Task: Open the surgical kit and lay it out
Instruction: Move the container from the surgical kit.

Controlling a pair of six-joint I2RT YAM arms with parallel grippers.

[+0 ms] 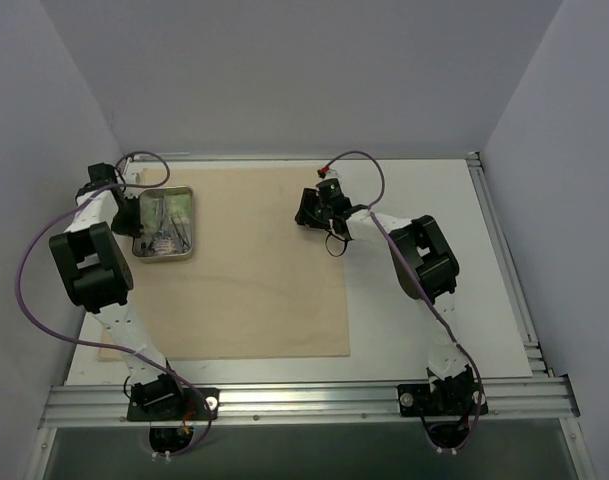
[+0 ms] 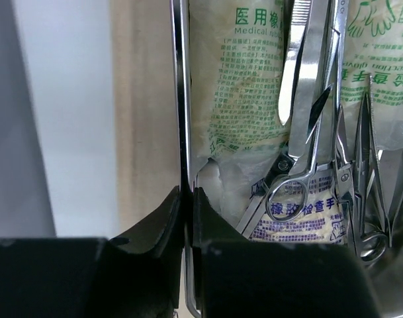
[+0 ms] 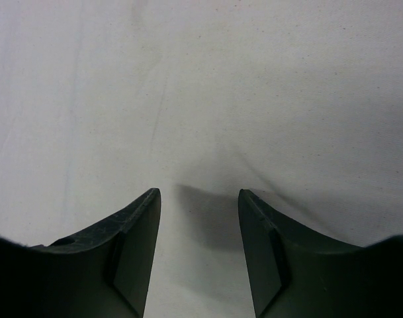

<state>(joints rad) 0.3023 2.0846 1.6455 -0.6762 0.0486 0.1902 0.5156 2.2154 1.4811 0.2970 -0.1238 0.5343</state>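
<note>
The beige cloth wrap lies spread flat on the table. The small steel tray stands on its far left corner and holds steel scissor-like instruments on green and white packets. My left gripper is shut on the tray's left rim; in the left wrist view its fingers pinch the thin steel edge. My right gripper is open and empty just above the cloth's far right part; in the right wrist view only bare cloth shows between its fingers.
The white table top shows to the right of the cloth and as a strip left of the tray. Grey walls close in the back and sides. An aluminium rail runs along the near edge.
</note>
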